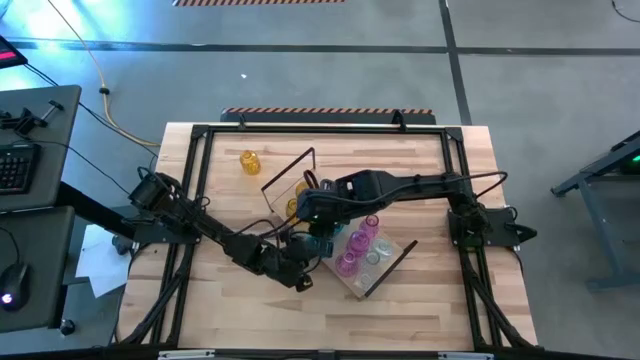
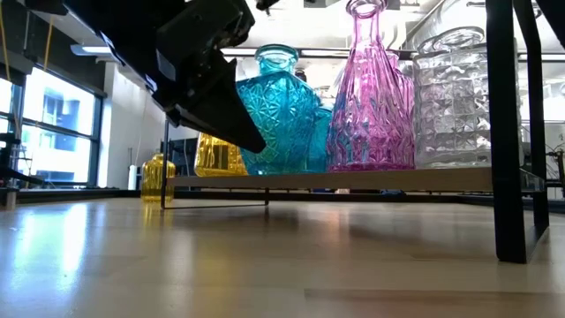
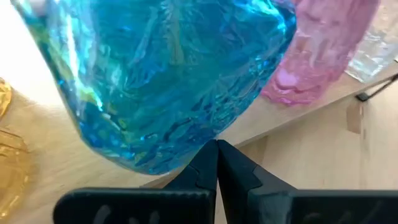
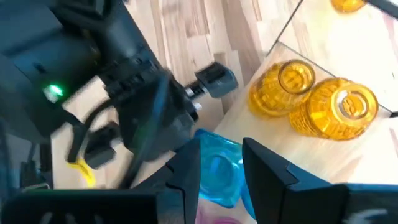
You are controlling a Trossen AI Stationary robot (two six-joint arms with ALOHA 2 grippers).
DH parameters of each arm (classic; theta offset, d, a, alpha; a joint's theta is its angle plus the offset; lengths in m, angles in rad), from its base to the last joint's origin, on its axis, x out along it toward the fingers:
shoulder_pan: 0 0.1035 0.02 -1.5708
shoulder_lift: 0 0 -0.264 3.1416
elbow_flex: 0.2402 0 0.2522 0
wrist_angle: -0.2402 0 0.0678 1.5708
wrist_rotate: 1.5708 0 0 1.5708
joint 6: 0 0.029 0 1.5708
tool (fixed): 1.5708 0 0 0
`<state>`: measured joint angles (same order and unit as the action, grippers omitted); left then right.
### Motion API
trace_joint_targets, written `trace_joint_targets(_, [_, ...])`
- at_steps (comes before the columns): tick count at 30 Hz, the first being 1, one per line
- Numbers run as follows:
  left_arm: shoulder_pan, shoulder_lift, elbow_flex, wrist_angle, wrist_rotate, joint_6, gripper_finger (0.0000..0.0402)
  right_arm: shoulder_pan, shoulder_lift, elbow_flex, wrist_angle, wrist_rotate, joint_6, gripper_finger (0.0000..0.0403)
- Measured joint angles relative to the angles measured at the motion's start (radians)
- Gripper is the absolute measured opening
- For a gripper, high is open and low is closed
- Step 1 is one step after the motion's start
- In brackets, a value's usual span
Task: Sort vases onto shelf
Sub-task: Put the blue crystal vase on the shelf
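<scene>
The table point(image 1: 420, 310) of pale slats fills the middle of the high view. On it the shelf point(image 1: 385, 272) lies slantwise, running from about 10 o'clock of the table's centre down to 4 o'clock, a black frame loop point(image 1: 290, 172) standing at its 10 o'clock end.

The right arm point(image 1: 430, 185) reaches in from 3 o'clock, and the right gripper point(image 4: 221, 163) hangs over a blue vase point(image 2: 275, 110) near the shelf's middle. Its jaws are above the vase's neck, holding nothing.

The left arm point(image 1: 190, 222) comes from 9 o'clock, and the left gripper point(image 3: 217, 163), jaws pressed together and holding nothing, sits low at the shelf's near edge, its tips just beside a blue vase's base.

On the shelf the vases stand in a row: two amber vases point(image 4: 311, 99) toward the 10 o'clock end, two blue vases next, then pink vases point(image 1: 358, 243), then clear vases point(image 2: 452, 97) toward 4 o'clock.

A lone amber vase point(image 1: 249, 161) stands off the shelf on the table, at about 11 o'clock, well apart from the rest.
</scene>
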<state>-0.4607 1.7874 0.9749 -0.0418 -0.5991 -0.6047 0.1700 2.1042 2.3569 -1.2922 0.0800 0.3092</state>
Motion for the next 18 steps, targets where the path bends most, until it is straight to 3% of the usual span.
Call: trace_joint_targets(18, [-0.013,-0.002,0.0,0.018,0.01,0.015,0.0,0.016,-0.001,0.0,0.019,0.076,0.008,0.0099])
